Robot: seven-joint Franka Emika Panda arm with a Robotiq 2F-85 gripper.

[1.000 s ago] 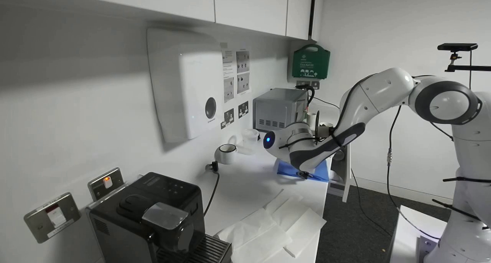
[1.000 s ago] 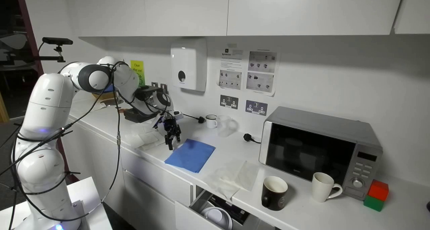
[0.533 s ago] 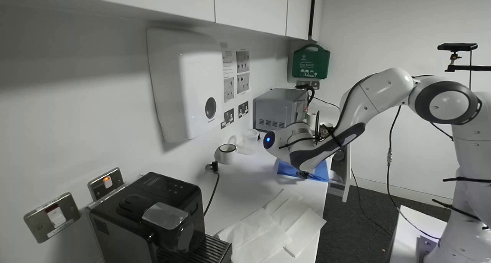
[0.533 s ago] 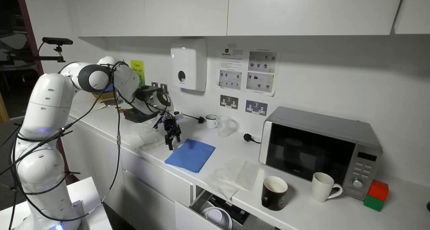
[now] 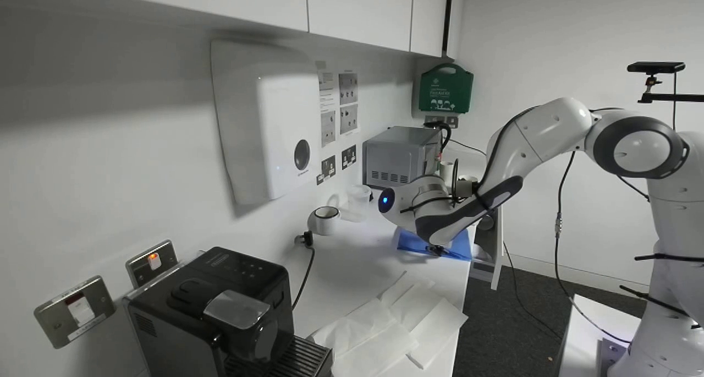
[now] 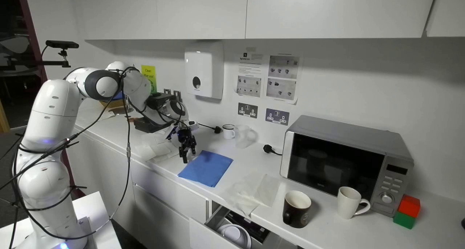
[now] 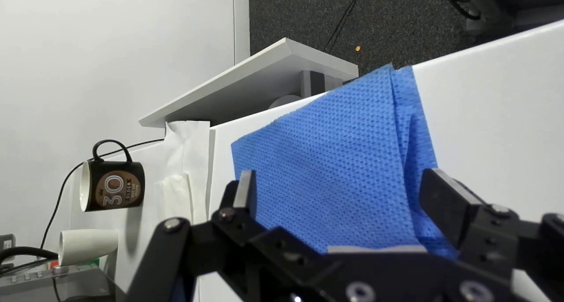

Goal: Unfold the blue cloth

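Hanging spread wide, the jaws hold nothing. Just past them, the blue cloth (image 7: pixel 326 169) lies folded on the worktop (image 7: pixel 498 103) (its layers peek out at one side). This looks like the lining-up step, ready to grab. Next, I guess, they must pinch only the top layer, then pull it over toward the white papers (image 7: pixel 191 150).
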